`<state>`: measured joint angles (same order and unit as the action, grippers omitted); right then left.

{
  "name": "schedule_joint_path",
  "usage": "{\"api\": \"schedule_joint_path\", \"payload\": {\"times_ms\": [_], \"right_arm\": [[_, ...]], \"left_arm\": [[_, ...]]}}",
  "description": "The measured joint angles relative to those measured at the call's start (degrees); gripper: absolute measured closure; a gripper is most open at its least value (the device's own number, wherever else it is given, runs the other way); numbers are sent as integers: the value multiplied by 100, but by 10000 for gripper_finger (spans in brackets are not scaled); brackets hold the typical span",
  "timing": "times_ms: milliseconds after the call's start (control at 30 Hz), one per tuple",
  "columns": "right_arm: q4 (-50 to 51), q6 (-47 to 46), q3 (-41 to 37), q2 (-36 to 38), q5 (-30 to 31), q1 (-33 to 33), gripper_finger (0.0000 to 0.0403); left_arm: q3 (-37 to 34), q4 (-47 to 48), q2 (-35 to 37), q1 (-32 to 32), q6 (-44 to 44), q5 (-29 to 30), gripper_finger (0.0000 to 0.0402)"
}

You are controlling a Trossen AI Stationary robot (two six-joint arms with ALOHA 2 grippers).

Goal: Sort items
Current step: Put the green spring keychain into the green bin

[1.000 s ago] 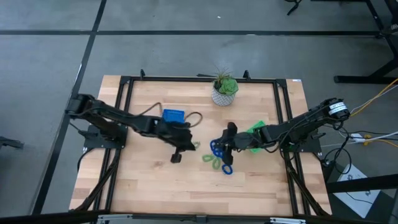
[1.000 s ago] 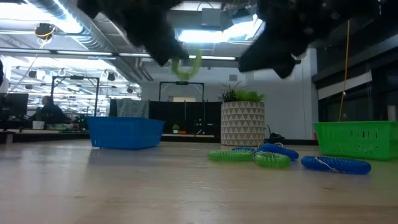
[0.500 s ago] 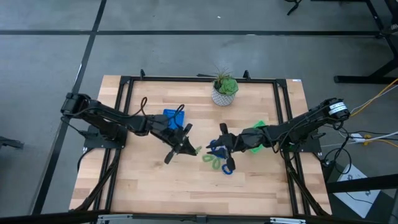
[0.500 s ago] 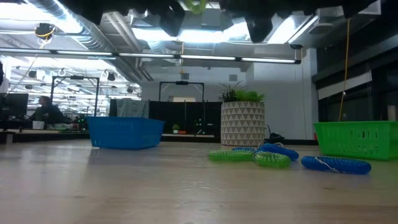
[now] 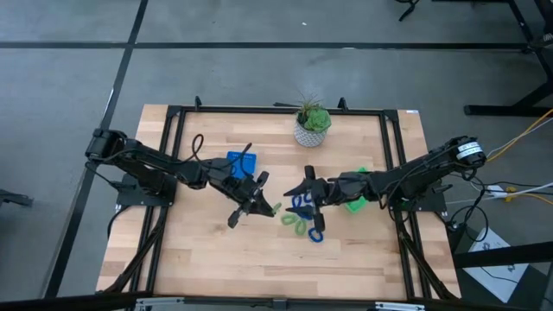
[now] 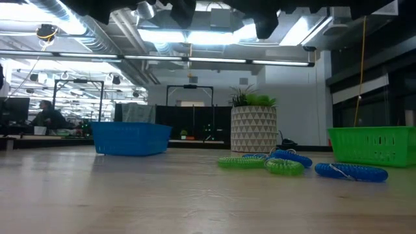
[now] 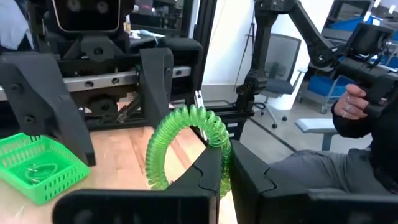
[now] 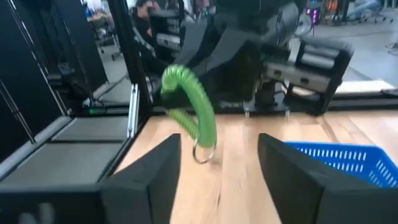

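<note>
Your left gripper (image 7: 225,163) is pinched on a light green coil ring (image 7: 186,134), held up off the table just left of centre; in the high view it sits at (image 5: 259,204) with the ring showing as a green speck at its tip. Your right gripper (image 8: 217,163) is spread wide, empty, facing the left one from just right of it, at (image 5: 309,192) in the high view, and its wrist view has the held ring hanging right ahead between its fingers (image 8: 152,171). Looks like a mid-air handover of the green ring, left to right. On the table below and slightly right: the rest of the items (image 6: 283,162), blue and green coil rings in a loose pile, seen at (image 5: 302,220) from above, one blue ring (image 6: 351,171) a bit apart to the right. Green tray (image 6: 374,144) is on the right side near the right arm, with a green ring already inside per the left wrist view; blue tray (image 5: 241,161) is far-left of centre, behind the left arm. Potted plant (image 5: 312,126) at the far edge. Next, I'd judge: ease the right gripper forward so the ring's loop sits between its fingers, close, then have the left let go, and carry it to the green tray. Watch for finger clash, the two are close.
</note>
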<state>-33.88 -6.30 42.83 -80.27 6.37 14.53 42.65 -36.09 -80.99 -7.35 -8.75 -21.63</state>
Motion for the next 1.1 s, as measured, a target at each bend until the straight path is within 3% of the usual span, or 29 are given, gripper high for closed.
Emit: {"api": "schedule_joint_path", "payload": {"times_ms": [133,400,800,1100], "right_arm": [[-200,-8,0,0,-13,-5,164],[-359,-49,0,0,-57,-5,161],[-622,5,0,-41,-1,-9,162],[-1034,-58,136,-516,173,-125,206]], "left_arm": [[0,-59,0,0,36,2,389],[0,-375,0,0,188,21,389],[41,-614,-2,0,402,539,389],[316,-638,-362,-17,482,656,389]]}}
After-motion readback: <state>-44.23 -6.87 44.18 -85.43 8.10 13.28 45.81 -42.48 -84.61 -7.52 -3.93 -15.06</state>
